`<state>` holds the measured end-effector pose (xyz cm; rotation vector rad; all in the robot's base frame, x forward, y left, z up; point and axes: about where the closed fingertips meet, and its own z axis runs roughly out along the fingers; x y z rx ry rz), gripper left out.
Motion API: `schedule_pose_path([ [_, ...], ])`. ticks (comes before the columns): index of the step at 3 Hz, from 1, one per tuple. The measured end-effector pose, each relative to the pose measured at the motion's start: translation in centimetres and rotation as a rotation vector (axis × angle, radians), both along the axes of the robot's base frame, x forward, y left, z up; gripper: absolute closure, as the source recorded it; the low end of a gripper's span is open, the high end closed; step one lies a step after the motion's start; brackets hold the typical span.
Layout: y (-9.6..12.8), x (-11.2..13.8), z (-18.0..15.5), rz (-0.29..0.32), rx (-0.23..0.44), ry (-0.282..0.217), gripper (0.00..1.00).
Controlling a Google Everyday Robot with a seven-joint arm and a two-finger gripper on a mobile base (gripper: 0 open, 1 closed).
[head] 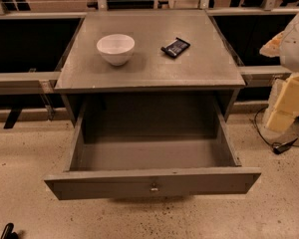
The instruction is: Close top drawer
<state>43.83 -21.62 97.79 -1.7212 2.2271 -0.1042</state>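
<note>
1. The top drawer (pixel 152 182) stands pulled far out of the grey cabinet, towards the camera. Its inner floor and both side walls are in plain view.
2. Its flat front runs wider than the drawer box, overhanging at both ends. One small round knob (pixel 154 187) sits at its middle.
3. The back of the drawer lies in shadow under the cabinet top (pixel 189 68), whose front edge hangs over the opening. The front hides whatever part of the cabinet is below it.
4. On the cabinet top a white bowl (pixel 115 49) stands left of centre. A dark flat packet (pixel 175 47) lies right of centre, well apart from the bowl; its print is too small to read.
5. Speckled floor (pixel 30 158) spreads before the drawer front and on both sides of it.
6. The gripper (pixel 288 101) is at the right edge, a pale yellow blocky shape under white arm casing. It is well apart from the drawer and cut off by the frame, and I cannot tell whether it is spread or pressed together.
7. A black cable (pixel 281 146) trails on the floor just below the gripper.
8. A small dark object (pixel 7 230) at the bottom left corner is cut off and cannot be identified.
</note>
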Motion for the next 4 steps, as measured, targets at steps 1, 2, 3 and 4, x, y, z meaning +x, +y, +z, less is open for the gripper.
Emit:
schedule_pose_path([
  [1,0.0,0.0,0.0,0.0,0.0,0.0,0.0],
  [2,0.0,0.7,-3.1,0.009,0.013,0.048,0.0],
  [3,0.5,1.1,-8.5,0.02,0.052,0.131,0.18],
  [4,1.4,0.5,-14.0,0.031,0.106,0.202,0.41],
])
